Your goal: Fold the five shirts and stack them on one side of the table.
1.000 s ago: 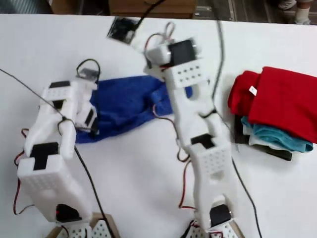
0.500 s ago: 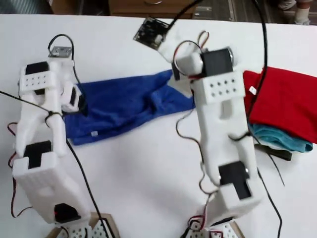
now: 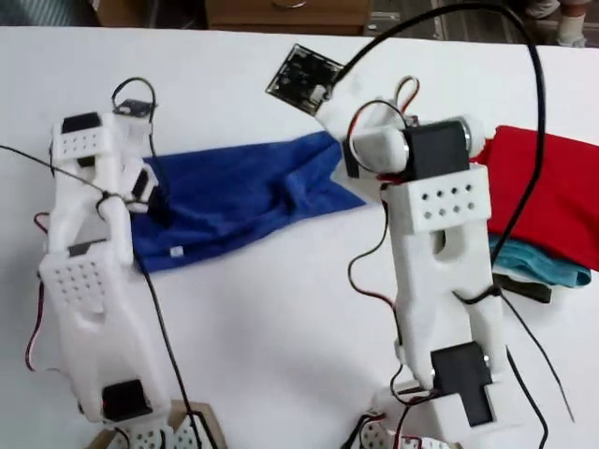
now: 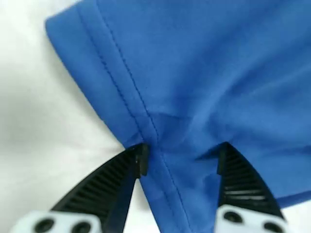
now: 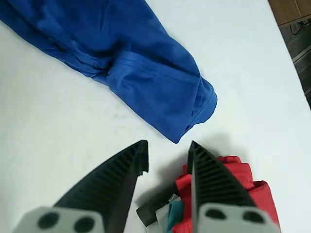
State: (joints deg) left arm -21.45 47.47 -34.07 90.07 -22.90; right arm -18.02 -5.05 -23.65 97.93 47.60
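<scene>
One blue shirt (image 3: pixel 243 192) lies stretched across the middle of the table (image 3: pixel 281 318) (rumpled, one end toward the stack). Your left gripper (image 4: pixel 181 154) has its jaws apart, tips pressed on the hem with cloth puckered between them. Your right gripper (image 5: pixel 167 158), jaws parted and empty, hangs between that shirt and the red-topped stack (image 3: pixel 552 196) at the right side.

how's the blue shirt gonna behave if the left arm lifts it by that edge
Probably floppy: the blue shirt lies in soft wrinkles and puckers between the left arm's jaws. Lifted by that hemmed edge, the rest would likely hang and drag. Pushed, it should bunch rather than slide whole.
</scene>
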